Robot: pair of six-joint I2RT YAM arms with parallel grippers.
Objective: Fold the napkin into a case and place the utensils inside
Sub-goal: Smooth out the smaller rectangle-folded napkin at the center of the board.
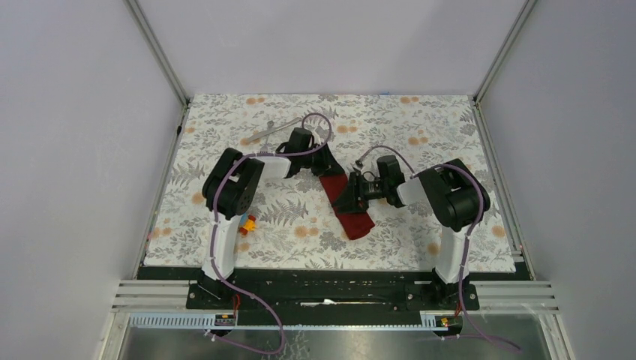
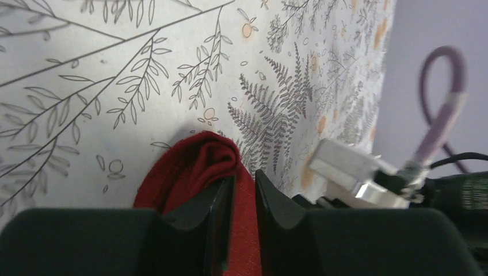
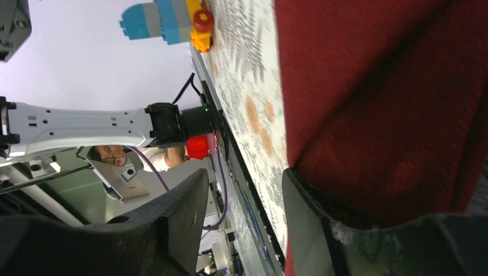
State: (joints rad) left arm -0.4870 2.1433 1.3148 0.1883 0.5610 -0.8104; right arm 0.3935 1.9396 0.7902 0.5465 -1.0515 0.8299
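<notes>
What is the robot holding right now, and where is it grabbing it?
The left gripper pinches the red napkin by a folded edge near its far end. The right gripper holds nothing.

Table (image 1: 450, 120) centre obstructed. The folded napkin (image 1: 357, 222) runs diagonally across it. The left tool (image 1: 322, 171) sits at its far end with cloth between the fingers. The right tool (image 1: 352, 193) stands beside its middle, fingers parted. Cutlery (image 1: 262, 133) lies far left, toy blocks (image 1: 247, 223) just beside the left arm (image 1: 234, 184). The far right and near centre are passable.
</notes>
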